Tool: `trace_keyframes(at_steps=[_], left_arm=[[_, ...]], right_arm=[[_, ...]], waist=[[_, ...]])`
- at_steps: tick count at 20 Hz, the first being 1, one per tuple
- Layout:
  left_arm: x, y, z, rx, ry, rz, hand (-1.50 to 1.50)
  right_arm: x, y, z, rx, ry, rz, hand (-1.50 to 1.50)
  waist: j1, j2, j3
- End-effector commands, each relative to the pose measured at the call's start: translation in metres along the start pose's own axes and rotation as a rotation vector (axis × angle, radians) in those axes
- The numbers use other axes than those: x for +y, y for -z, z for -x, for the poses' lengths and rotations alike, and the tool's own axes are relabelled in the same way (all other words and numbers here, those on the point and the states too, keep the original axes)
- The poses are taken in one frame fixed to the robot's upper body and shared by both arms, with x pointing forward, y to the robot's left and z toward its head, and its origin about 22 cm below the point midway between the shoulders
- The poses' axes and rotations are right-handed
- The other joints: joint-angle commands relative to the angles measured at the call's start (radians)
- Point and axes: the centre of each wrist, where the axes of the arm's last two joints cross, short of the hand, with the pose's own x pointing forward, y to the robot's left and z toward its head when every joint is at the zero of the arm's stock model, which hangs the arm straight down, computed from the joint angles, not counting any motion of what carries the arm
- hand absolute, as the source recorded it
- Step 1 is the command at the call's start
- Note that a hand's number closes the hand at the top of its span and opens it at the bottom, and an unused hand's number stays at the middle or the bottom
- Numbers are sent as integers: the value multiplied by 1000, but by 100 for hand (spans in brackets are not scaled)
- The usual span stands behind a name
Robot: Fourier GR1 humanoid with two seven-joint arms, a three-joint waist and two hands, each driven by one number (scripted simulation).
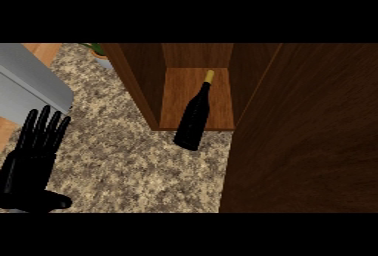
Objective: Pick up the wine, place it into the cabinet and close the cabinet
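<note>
At the far left the left hand (pixel 33 150) rests open near the edge, fingers straight and pointing up, holding nothing. Behind it lies a grey slab (pixel 29 82), and the speckled counter (pixel 140 160) spreads to its right. Next comes the cabinet (pixel 140 75), open, with a wooden shelf (pixel 181 95) inside. The wine (pixel 196 117) lies across the shelf's front edge: neck and yellow cap point in toward the back, the dark base hangs out over the counter. Its long axis runs nearly front to back, tilted slightly left at the base. The dark door (pixel 303 130) fills the right side and stands just beside the bottle. The right hand does not show. The bottle lies well to the right of the left hand, so I judge a short push inward comes before the door can swing shut.
</note>
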Motion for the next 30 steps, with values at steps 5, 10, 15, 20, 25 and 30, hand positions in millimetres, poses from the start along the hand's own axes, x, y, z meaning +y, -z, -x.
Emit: trace_keyframes(at_steps=[5,10,15,20,25,30], left_arm=[[16,9,-16,-3,2,55,-150],[30,11,-24,-13,5,33,-150],[27,13,-28,-5,-14,66,-150],[30,13,-31,0,-12,72,-150],[44,5,-40,21,-6,60,-150],[50,-6,-33,19,-1,18,-150]], right_arm=[[13,9,-39,-176,173,-29,150],[15,19,-32,-178,201,-50,150],[11,40,-26,-175,179,-54,150],[9,78,-20,-154,139,-50,150],[19,137,-39,-170,141,-29,150],[27,212,-63,-124,136,-25,150]], waist=[[21,7,-2],[35,11,-3],[66,15,-4],[83,14,-4],[72,4,-4],[40,6,1]])
